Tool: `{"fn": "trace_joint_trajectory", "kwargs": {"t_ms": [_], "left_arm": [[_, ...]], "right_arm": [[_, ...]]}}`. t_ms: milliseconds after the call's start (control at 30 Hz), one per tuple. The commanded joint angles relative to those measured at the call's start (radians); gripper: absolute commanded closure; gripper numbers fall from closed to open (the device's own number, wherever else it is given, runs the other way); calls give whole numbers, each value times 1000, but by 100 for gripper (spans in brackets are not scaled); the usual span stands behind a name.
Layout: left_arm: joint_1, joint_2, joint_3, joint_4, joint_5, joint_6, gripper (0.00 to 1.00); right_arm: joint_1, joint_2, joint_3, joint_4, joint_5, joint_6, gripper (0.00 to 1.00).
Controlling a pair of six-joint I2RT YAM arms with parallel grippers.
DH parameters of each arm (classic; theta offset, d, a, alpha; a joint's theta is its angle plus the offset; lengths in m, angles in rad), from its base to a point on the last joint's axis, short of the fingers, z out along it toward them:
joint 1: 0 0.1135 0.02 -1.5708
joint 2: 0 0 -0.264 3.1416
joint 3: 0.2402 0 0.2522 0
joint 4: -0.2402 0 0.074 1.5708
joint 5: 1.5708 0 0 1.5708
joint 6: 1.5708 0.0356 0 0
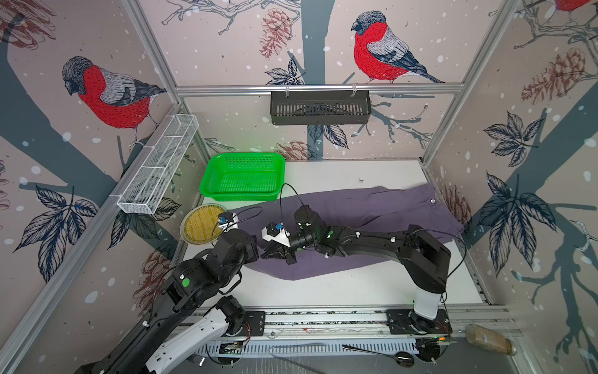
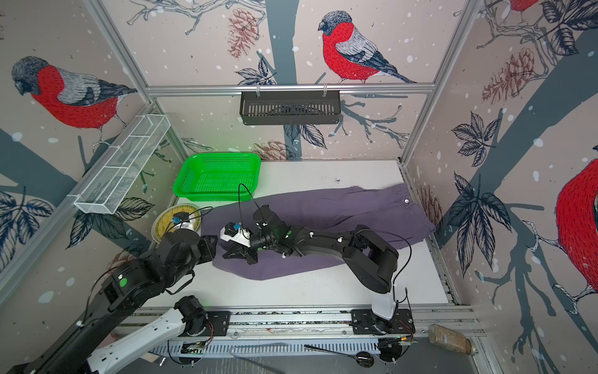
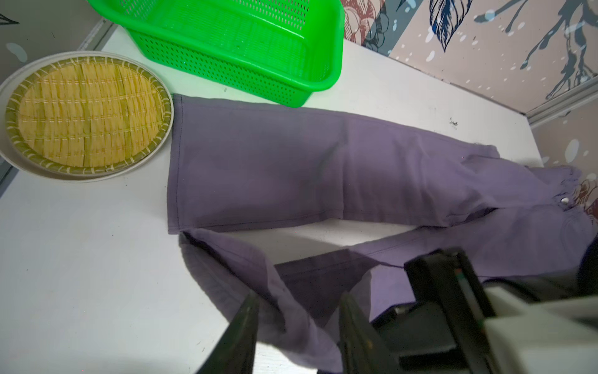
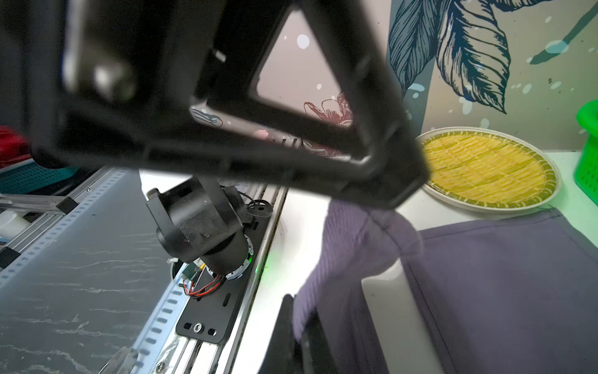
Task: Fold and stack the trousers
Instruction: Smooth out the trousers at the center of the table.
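Trousers (image 1: 362,207): purple-grey, spread flat across the bench (image 1: 356,291) at mid-frame in both top views. Waist and button (image 1: 433,201) lie at right. 2 legs run left, the upper hem ending just beside the tray (image 1: 199,223), below the basket (image 1: 246,156).
Left claw (image 3: 299,299): jaws apart, lower leg's hem cloth lying between them.
Right claw (image 4: 299,312): closed, pinching that same leg's fabric.
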State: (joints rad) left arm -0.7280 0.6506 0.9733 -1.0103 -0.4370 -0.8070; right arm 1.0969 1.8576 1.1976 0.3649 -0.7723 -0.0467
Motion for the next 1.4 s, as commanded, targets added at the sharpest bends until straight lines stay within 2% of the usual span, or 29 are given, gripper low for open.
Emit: {"fn": "trace_joint_trajectory", "kwargs": {"t_ms": [0,100,300,500,633,667,800,833,967,1067,1267,1367], "left_arm": [[16,39,54,-56,-62,-37,44],[92,103,84,-68,-46,6,41],[293,151,97,68,52,138,40],[486,206,138,142,142,280,38],[588,240,133,180,237,340,38],[594,245,125,193,246,349,38],[601,271,83,233,278,367,38],[602,285,74,233,285,374,37],[604,310,36,238,284,371,36],[605,331,-9,251,335,366,36],[604,379,-91,253,472,322,42],[561,361,-140,233,473,270,44]], "right_arm": [[22,-19,-50,111,28,63,95],[59,-12,-81,117,72,62,95],[163,69,-70,78,157,35,95],[232,175,-17,68,152,34,94],[255,241,37,39,153,23,88],[258,254,51,26,152,19,86],[251,255,72,2,135,8,56],[246,251,73,-4,127,7,51],[228,201,44,-15,93,16,42],[189,121,-21,14,66,49,36],[122,-41,-140,-37,96,53,33],[38,-137,-241,-29,142,106,33]]}}
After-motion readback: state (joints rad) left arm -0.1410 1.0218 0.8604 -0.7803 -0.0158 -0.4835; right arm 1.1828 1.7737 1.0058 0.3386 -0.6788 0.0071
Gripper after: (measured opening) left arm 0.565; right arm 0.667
